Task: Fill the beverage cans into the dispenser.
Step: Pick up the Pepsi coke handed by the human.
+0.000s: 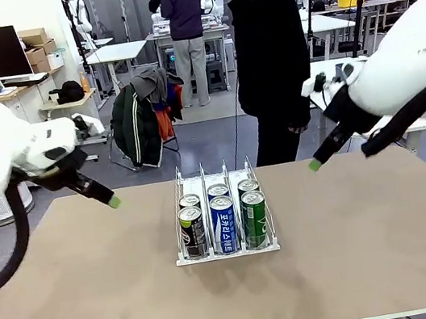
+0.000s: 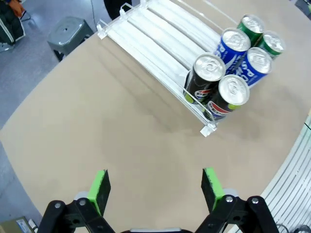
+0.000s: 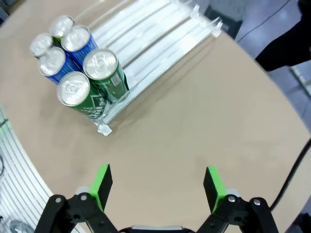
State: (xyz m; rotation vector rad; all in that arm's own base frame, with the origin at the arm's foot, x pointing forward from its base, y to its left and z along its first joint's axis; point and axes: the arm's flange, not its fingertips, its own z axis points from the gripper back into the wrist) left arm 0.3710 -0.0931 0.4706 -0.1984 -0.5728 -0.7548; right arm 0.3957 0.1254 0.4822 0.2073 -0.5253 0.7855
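Observation:
The white dispenser [image 1: 181, 183] stands at the table's middle with several beverage cans [image 1: 224, 223] at its near end, two per lane: black left, blue-and-white middle, green right. My left gripper [image 1: 112, 201] hovers open above the table, left of the rack. My right gripper [image 1: 314, 164] hovers open to the rack's right. In the left wrist view, the open left gripper [image 2: 155, 187] holds nothing, with the black cans [image 2: 209, 77] nearest and the dispenser's bare lanes [image 2: 155, 34] beyond. In the right wrist view, the open right gripper [image 3: 158, 187] is empty, facing the green cans [image 3: 102, 68] and the dispenser [image 3: 150, 39].
A person in black [image 1: 269, 52] stands at the table's far edge, behind the rack. A chair draped with jackets [image 1: 144, 114] sits beyond the far left corner, and a grey stool [image 2: 68, 31] is on the floor. Bare tabletop [image 1: 96, 294] lies on both sides of the rack.

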